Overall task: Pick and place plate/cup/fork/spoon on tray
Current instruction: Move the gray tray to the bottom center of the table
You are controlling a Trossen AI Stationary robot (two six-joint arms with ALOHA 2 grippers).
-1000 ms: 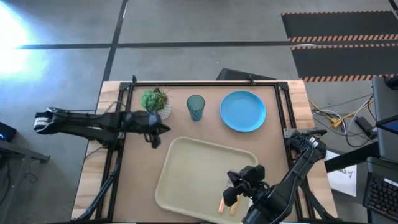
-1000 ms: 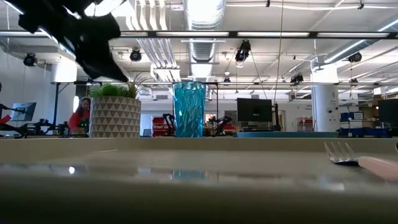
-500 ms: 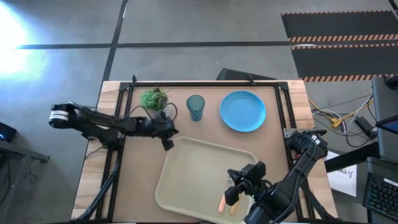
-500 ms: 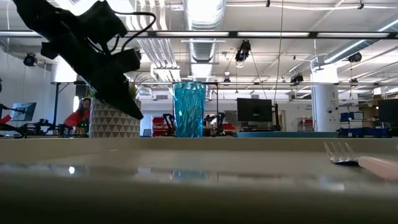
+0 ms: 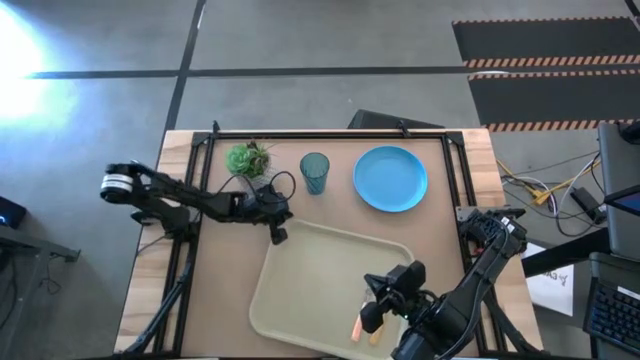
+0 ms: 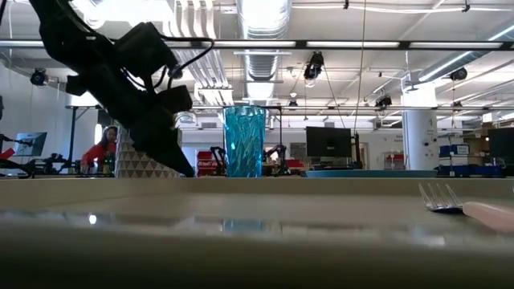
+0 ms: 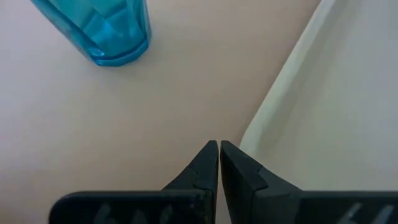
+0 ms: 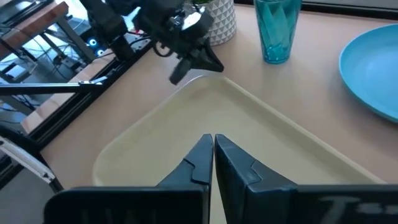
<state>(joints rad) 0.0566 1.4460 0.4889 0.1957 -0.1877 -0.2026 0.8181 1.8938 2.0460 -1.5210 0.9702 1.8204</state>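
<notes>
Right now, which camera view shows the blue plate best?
The high view shows the plate best: its whole round shape lies on the table, beyond the tray. The right wrist view shows only part of it at the picture's edge. The low view shows only its thin rim. The left wrist view does not show it.

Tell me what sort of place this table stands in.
Most likely a robotics lab or open workshop hall. The low view shows exposed ceiling ducts with strip lights, desks with a computer monitor behind the table, and a person seated at another workstation. The high view shows hazard-striped mats on a concrete floor.
</notes>
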